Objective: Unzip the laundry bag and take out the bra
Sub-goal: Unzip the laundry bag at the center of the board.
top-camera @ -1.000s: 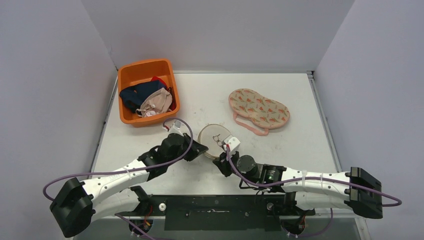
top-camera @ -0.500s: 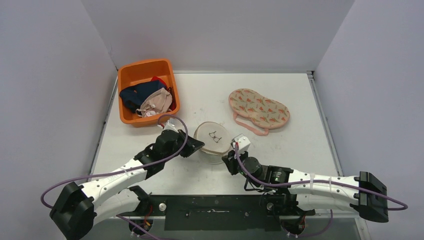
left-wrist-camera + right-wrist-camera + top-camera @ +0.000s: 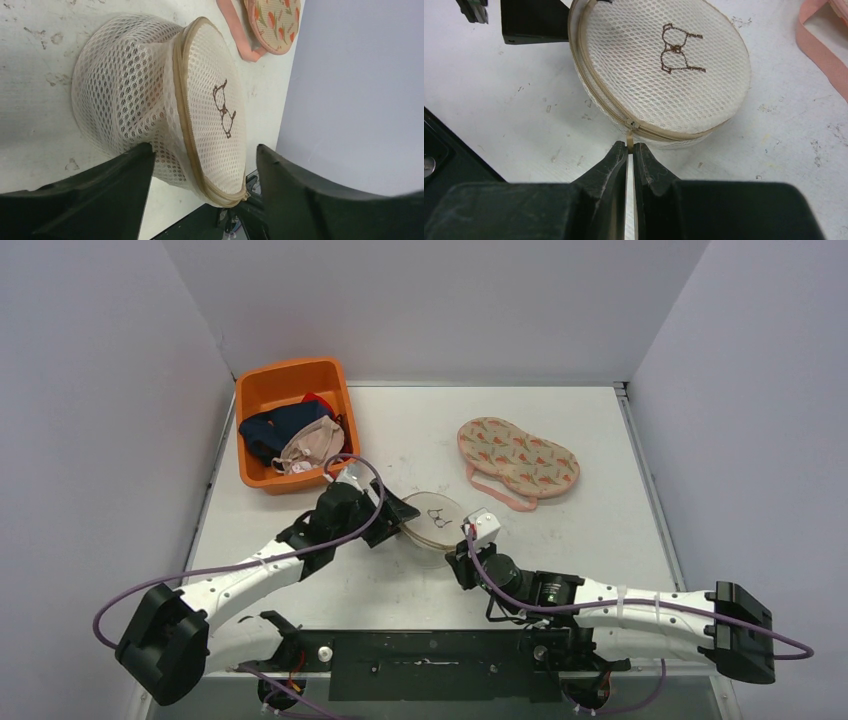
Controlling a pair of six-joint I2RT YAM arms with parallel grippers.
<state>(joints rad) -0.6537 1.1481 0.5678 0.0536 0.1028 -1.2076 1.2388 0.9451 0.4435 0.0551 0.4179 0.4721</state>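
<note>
The laundry bag (image 3: 432,521) is a round cream mesh case with a brown bra outline stitched on its lid and a tan zipper round its rim. It lies tilted on the table between the two arms. My left gripper (image 3: 392,520) stands open, its fingers on either side of the laundry bag (image 3: 165,90) without pinching it. My right gripper (image 3: 630,146) is shut on the tan zipper pull (image 3: 629,139) at the near rim of the laundry bag (image 3: 664,75). The zipper looks closed along the near side. The bra is hidden; nothing shows through the mesh.
An orange bin (image 3: 262,383) with several crumpled garments stands at the back left. A floral padded piece (image 3: 518,456) with a pink strap lies at the back right. Grey walls close in the table on three sides.
My left gripper has gone from shut on the bag's left edge to open around it. The bag shifted slightly to the right and tilted. My right gripper moved a little to the right, still holding the pull.
</note>
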